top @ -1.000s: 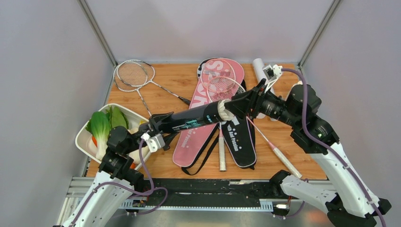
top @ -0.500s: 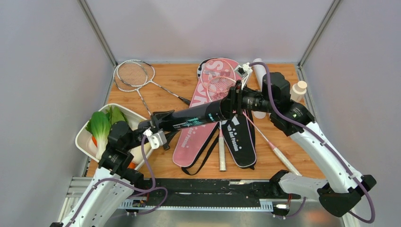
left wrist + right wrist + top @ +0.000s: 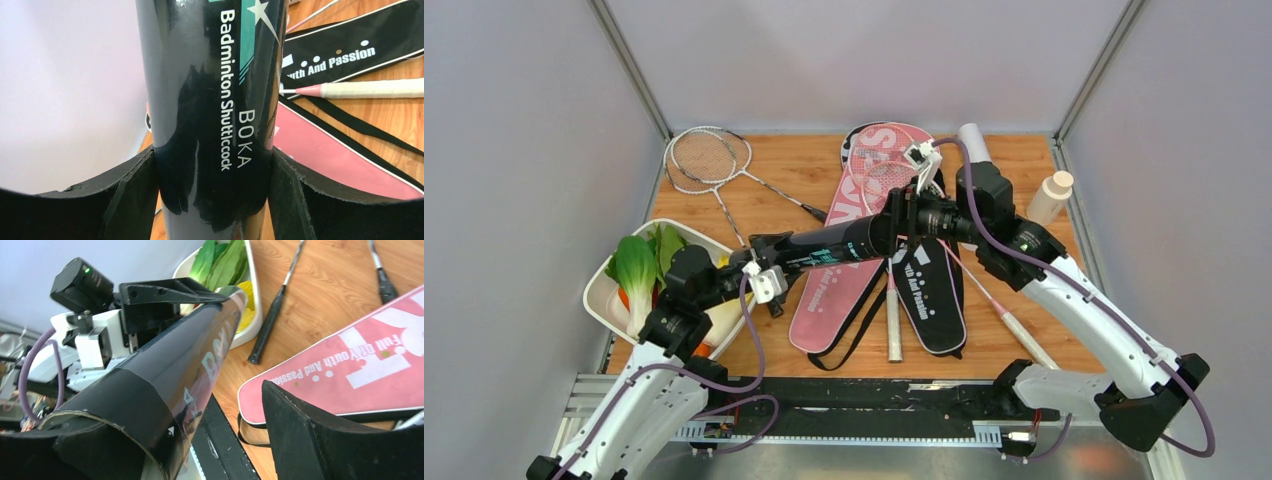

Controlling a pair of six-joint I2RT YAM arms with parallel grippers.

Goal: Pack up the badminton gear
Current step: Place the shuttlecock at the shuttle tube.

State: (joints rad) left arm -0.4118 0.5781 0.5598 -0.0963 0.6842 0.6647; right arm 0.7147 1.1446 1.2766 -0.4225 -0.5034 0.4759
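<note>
A long black "Badminton Shuttlecock" tube [image 3: 824,245] hangs tilted, right end higher, above the pink bag [image 3: 839,285]. My left gripper [image 3: 764,264] is shut on its left end; in the left wrist view both fingers press the tube [image 3: 210,100] at the gripper [image 3: 212,195]. My right gripper [image 3: 902,222] is at the tube's open right end with its jaws wide apart. In the right wrist view one finger [image 3: 310,440] stands clear of the tube [image 3: 165,370]. Two pink rackets [image 3: 884,165] lie on the pink and black bags [image 3: 929,290]. Two silver rackets [image 3: 709,158] lie back left. A white tube [image 3: 973,142] lies behind my right arm.
A white tray [image 3: 596,300] of vegetables sits at the left, under my left arm. A small white bottle with a tan cap [image 3: 1050,196] stands at the right edge. White racket handles [image 3: 893,320] reach toward the black front rail [image 3: 864,395].
My right arm has swung left and its gripper has closed in on the tube's right end. A whitish band at that end a second ago no longer shows. The bottle is now uncovered.
</note>
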